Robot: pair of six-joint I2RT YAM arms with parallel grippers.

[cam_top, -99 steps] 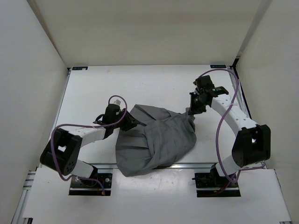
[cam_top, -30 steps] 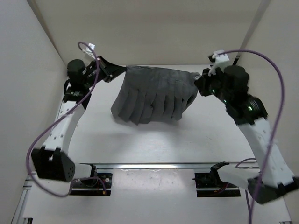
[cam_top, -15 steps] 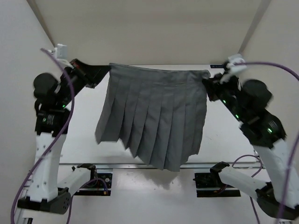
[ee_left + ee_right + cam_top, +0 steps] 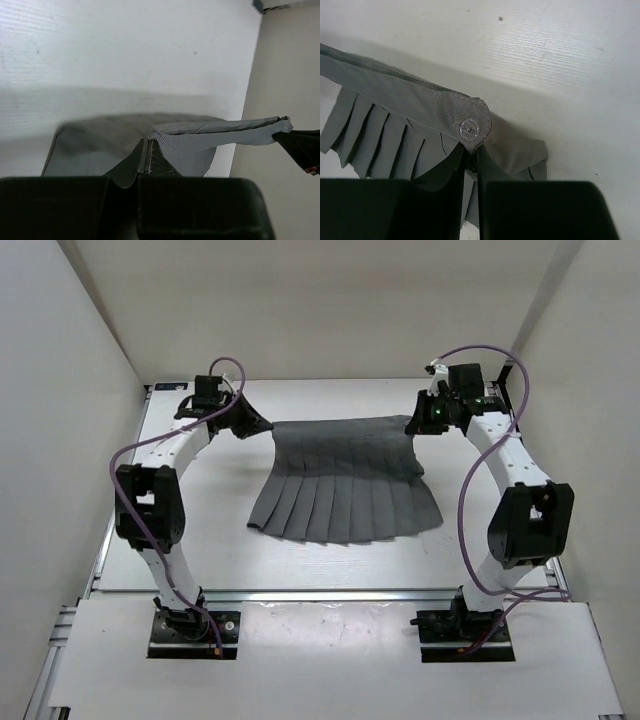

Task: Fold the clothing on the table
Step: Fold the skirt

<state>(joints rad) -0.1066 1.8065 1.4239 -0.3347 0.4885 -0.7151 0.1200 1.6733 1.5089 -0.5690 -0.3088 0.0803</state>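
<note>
The left jaws are pressed together on a fold of the clothing (image 4: 200,142), with grey cloth bunched up between the two dark tips. The right jaws are also closed on it. They pinch the end of the waistband, and a clear button (image 4: 470,129) sits on the rounded tab just above where they meet.

From the left wrist view, the waistband runs as a narrow, taut strip from one grip to the other and casts a soft shadow on the white surface beneath. Seen from above, the two grips hold opposite ends of that band, level with each other and well apart, toward the far side of the counter (image 4: 300,560).

The clothing (image 4: 345,480) spreads from the band toward the near edge. Its pleats fan out flat on the counter, so the hem is wider than the waist and slightly ragged at the left corner. It sits about midway between the side rails.

The left arm (image 4: 165,455) and right arm (image 4: 520,475) rise from their bases at the near rail and bend inward over the counter's left and right margins — one at each end of the band.
</note>
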